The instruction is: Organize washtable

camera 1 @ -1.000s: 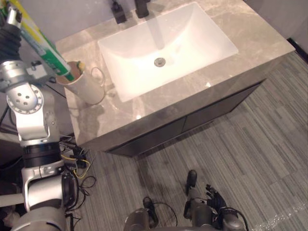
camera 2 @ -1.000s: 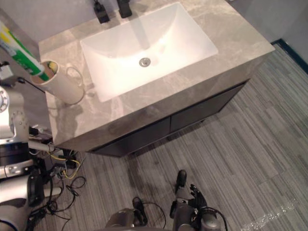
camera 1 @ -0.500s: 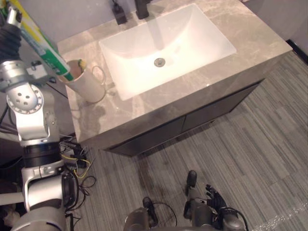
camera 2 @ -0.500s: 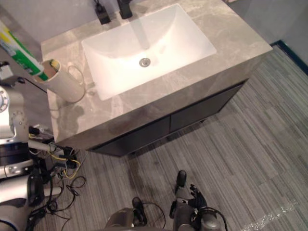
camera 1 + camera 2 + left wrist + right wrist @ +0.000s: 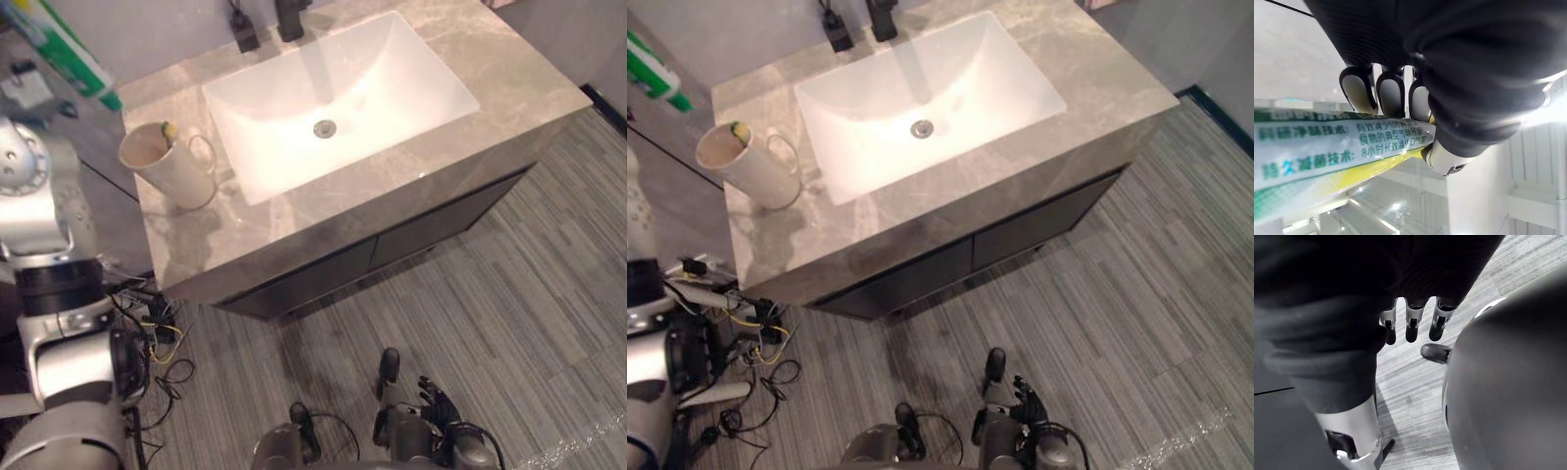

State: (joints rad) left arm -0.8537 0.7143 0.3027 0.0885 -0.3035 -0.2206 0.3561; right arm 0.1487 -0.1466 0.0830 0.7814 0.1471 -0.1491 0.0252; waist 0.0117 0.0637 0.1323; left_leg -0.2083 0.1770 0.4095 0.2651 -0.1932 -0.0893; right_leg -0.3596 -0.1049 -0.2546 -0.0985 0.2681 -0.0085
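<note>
A green, white and yellow toothpaste tube (image 5: 61, 51) hangs in the air above and left of the counter's left end. In the left wrist view my left hand (image 5: 1392, 94) has its fingers curled round the tube (image 5: 1327, 149). A cream mug (image 5: 168, 164) stands on the left part of the grey stone counter (image 5: 323, 201), with a small yellow item at its rim. The tube's lower end is clear of the mug. My right hand (image 5: 1410, 325) hangs low over the floor with its fingers straight, holding nothing; it also shows at the bottom of the left eye view (image 5: 446, 446).
A white rectangular basin (image 5: 338, 93) fills the middle of the counter. A black faucet (image 5: 290, 14) and a black dispenser (image 5: 242, 25) stand behind it. Dark cabinet doors (image 5: 392, 245) sit below, and striped grey flooring (image 5: 509, 323) spreads in front.
The tube's lower end was at the mug's rim; my left arm has lifted it up and to the left, away from the mug. The right hand has not moved.
</note>
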